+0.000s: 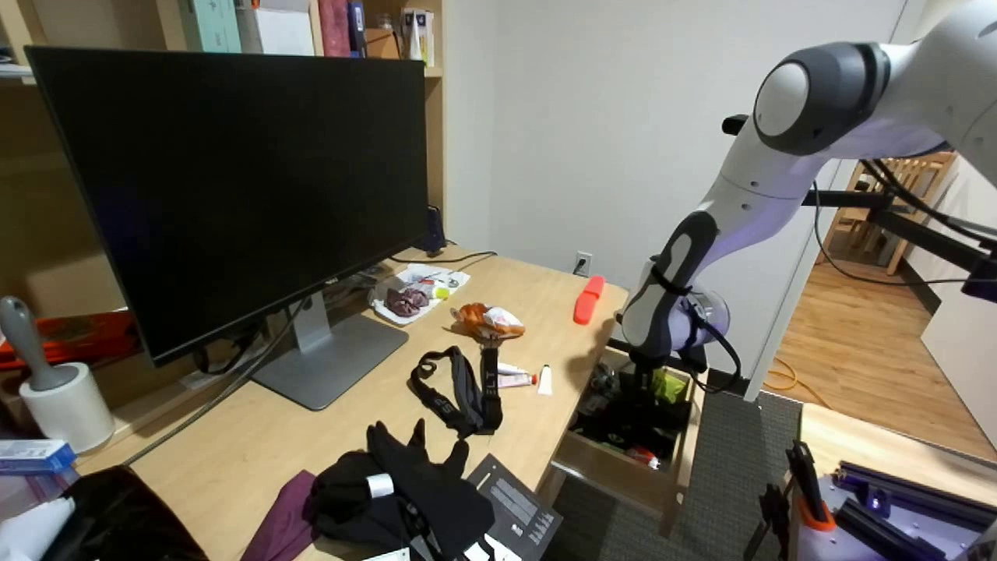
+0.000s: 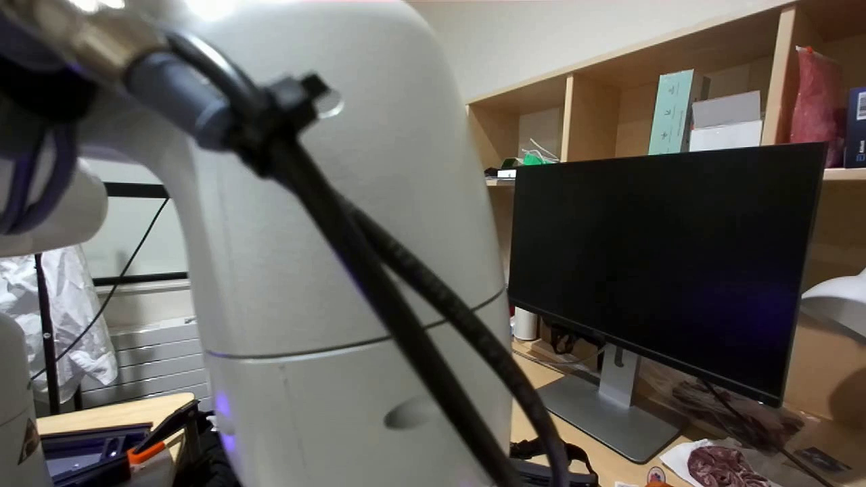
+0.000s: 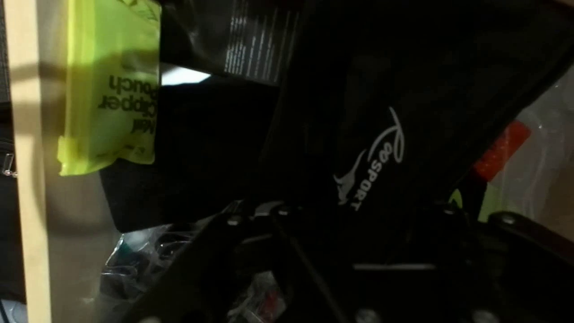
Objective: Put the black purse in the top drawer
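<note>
The black purse, soft with white "RooSport" lettering, lies inside the top drawer in the wrist view, tilted across other contents. The top drawer is pulled out from the desk end in an exterior view; its light wood edge shows at the left of the wrist view. My gripper points down into the drawer. In the wrist view my gripper has its dark fingers wide apart, with the purse's lower part between and beneath them. Contact is too dark to tell. The purse merges with other black contents in the exterior view.
A yellow pouch and plastic-wrapped items share the drawer. On the desk are the monitor, a black strap, a heap of black items and a red case. The arm blocks much of an exterior view.
</note>
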### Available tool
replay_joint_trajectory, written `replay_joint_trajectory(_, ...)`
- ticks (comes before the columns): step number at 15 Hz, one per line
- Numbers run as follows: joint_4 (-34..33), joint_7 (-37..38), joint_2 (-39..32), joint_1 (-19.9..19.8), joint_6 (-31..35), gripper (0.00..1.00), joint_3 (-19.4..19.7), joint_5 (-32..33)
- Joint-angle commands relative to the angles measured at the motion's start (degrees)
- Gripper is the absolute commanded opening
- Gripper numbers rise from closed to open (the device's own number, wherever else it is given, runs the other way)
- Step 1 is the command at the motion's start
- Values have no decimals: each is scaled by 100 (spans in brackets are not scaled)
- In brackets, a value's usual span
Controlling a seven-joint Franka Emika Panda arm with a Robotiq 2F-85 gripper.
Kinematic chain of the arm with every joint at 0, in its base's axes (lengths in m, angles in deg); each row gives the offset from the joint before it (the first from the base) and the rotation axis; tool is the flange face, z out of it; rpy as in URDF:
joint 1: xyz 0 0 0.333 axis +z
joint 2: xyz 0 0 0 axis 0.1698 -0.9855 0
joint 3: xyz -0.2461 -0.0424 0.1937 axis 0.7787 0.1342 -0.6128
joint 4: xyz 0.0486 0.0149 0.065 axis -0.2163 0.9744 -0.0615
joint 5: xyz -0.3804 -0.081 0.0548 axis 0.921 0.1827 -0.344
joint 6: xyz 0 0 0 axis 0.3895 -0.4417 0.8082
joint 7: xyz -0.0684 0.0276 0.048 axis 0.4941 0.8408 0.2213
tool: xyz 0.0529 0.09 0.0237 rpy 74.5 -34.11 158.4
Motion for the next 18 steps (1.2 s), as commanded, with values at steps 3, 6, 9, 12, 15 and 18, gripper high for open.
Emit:
replay_joint_trajectory(3,638,-149,799,-140,-392,98,-161,77)
replay_joint_trajectory(6,1052,-360,1302,-273,-597,100,-292,40)
replay_joint_trajectory(9,1566,-716,1842,-482,-597,100,-482,-29)
replay_joint_trajectory(12,2137,-1030,2380,-703,-489,100,-655,-111)
replay_joint_trajectory(15,2680,-1351,2859,-937,-396,100,-881,-232)
replay_joint_trajectory(18,3187,-1706,3352,-1221,-380,100,-1230,-510)
